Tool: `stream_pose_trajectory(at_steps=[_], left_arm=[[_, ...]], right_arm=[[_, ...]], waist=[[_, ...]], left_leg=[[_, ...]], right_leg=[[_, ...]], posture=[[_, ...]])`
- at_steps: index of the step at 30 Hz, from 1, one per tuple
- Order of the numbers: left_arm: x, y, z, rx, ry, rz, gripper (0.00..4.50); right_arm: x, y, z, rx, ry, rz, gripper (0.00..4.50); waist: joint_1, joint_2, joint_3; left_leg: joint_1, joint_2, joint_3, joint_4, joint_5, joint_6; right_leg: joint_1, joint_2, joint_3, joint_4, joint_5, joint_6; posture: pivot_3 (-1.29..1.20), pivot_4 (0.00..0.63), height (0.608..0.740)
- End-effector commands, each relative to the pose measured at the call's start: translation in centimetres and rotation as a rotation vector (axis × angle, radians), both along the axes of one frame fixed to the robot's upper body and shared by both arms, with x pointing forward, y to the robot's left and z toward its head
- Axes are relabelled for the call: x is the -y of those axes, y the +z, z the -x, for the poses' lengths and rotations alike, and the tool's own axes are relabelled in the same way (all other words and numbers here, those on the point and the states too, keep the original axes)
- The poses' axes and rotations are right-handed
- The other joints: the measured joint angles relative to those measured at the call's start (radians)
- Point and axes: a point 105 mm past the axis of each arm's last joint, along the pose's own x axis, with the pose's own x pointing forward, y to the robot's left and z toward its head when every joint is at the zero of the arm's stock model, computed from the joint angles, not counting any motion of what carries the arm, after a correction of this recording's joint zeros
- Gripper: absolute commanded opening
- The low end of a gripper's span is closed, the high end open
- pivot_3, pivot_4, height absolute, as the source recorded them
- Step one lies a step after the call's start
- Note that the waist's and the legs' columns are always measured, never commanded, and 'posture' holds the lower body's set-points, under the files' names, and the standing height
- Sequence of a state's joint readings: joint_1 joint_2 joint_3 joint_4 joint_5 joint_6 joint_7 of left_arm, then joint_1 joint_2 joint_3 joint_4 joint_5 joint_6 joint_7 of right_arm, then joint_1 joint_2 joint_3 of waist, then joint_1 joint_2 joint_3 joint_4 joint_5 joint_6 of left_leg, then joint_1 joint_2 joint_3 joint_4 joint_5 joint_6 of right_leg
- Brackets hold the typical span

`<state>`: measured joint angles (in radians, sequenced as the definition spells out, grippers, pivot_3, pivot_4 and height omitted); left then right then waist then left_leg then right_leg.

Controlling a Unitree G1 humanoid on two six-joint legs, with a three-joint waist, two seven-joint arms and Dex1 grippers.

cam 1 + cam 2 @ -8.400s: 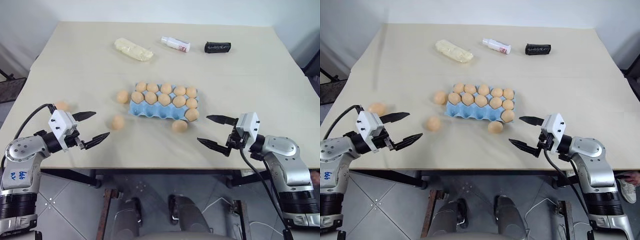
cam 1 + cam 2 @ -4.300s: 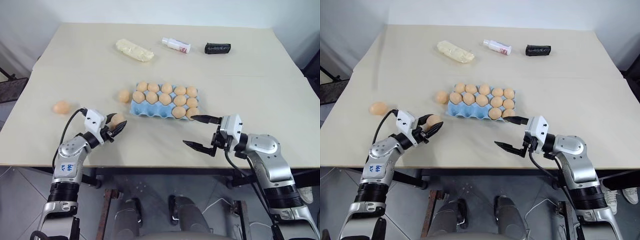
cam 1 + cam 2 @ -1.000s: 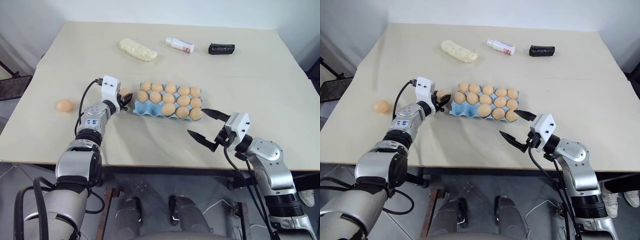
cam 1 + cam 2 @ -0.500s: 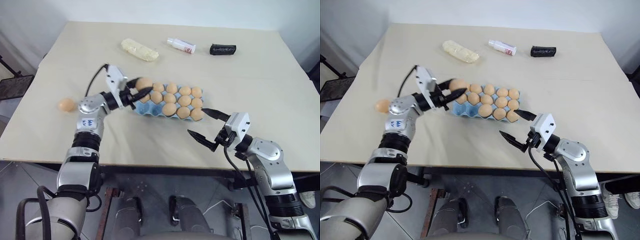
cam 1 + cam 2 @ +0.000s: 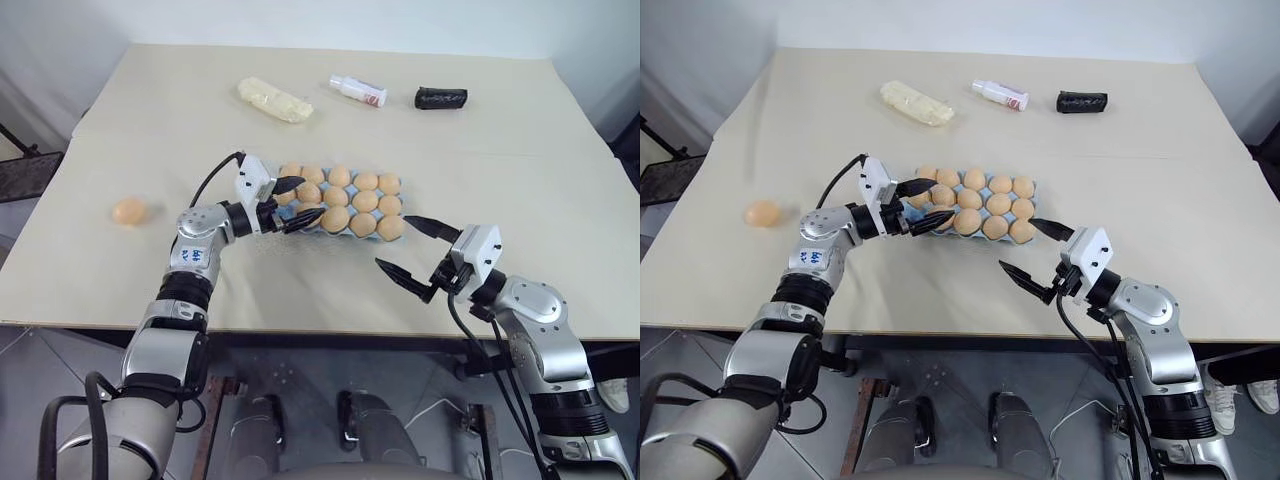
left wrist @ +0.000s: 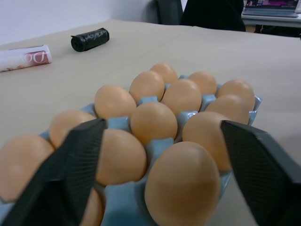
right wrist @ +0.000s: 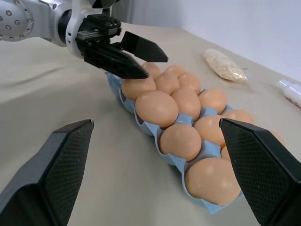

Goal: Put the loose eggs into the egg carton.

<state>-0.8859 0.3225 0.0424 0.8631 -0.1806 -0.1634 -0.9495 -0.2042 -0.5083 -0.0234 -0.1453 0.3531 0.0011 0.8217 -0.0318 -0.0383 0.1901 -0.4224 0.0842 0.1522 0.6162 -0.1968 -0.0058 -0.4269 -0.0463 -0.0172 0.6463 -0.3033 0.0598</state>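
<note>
Now the egg carton [image 5: 340, 205] is sitting nearly full; one loose egg [image 5: 130, 211] is waiting far left, both the left gripper [image 5: 292, 203] and right gripper [image 5: 418, 252] gaping empty.

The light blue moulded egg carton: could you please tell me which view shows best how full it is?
The left eye view: it looks down on the whole light blue moulded egg carton, tan eggs sitting in all three rows. The right eye view matches. Both wrist views see it low, from one end, with nearer eggs hiding the farther cups.
</note>
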Motion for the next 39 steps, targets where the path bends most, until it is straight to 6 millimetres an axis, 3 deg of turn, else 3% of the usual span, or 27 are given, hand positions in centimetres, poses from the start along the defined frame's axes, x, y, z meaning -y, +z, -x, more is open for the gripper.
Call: stream_pose_trajectory(at_steps=[1,6,9,14,19,23,31,39], left_arm=[[-3.2,2.6,0.5,0.106,0.055,0.028,4.31],[-9.0,2.9,3.1,0.153,0.157,0.006,4.31],[-13.3,2.2,4.9,0.151,0.318,-0.001,4.41],[-18.2,0.9,8.2,0.149,0.582,0.01,4.41],[-20.9,-1.1,11.3,0.105,0.773,0.027,4.41],[-21.0,-2.3,12.9,0.071,0.827,0.067,4.41],[-23.8,-1.4,11.5,0.046,1.132,0.237,4.41],[-24.5,-0.2,5.5,-0.029,1.169,0.262,4.41]], right_arm=[[0.3,1.2,0.4,0.05,-0.004,-0.004,4.5],[0.1,0.9,0.4,0.038,0.03,0.004,4.5],[-0.1,0.8,0.0,0.035,0.051,0.001,4.5],[-0.7,0.6,-0.4,0.025,0.098,-0.001,4.5],[-1.4,0.5,-0.6,0.027,0.139,-0.003,4.5],[-1.6,0.4,-0.7,0.025,0.16,0.005,4.5],[-1.6,0.7,-0.8,0.028,0.16,0.011,4.5],[-1.9,1.0,-0.9,0.031,0.154,0.009,4.5]], waist=[[-0.003,0.0,0.0],[-0.006,0.0,0.0],[-0.006,0.0,0.0],[-0.004,0.0,0.0],[-0.001,0.0,0.0],[-0.001,0.0,0.0],[0.0,-0.001,-0.001],[0.002,-0.001,-0.001]], left_leg=[[0.0,0.0,0.0,0.0,0.0,0.0],[0.001,0.003,0.0,0.0,-0.001,-0.002],[0.001,0.005,0.0,0.0,-0.001,-0.003],[0.002,0.011,0.0,0.0,-0.002,-0.005],[0.002,0.011,-0.001,0.0,-0.004,-0.01],[0.002,0.011,-0.001,0.0,-0.004,-0.011],[0.002,0.011,-0.002,0.0,-0.004,-0.01],[0.002,0.009,-0.001,0.0,-0.004,-0.012]], right_leg=[[0.0,0.0,0.0,0.0,0.0,0.0],[-0.001,0.0,0.0,0.002,-0.002,-0.003],[-0.001,-0.001,0.0,0.002,-0.002,-0.004],[-0.001,-0.003,0.004,0.004,-0.004,-0.007],[-0.001,-0.004,0.006,0.004,-0.004,-0.009],[-0.001,-0.004,0.006,0.004,-0.004,-0.009],[0.0,-0.004,0.006,0.003,-0.003,-0.012],[-0.001,0.0,0.004,0.002,-0.002,-0.01]], posture=[[0.0,0.15,0.74],[0.0,0.15,0.74],[0.0,0.15,0.74],[0.0,0.15,0.74],[0.0,0.15,0.74],[0.0,0.15,0.74],[0.0,0.15,0.74],[0.0,0.15,0.74]])
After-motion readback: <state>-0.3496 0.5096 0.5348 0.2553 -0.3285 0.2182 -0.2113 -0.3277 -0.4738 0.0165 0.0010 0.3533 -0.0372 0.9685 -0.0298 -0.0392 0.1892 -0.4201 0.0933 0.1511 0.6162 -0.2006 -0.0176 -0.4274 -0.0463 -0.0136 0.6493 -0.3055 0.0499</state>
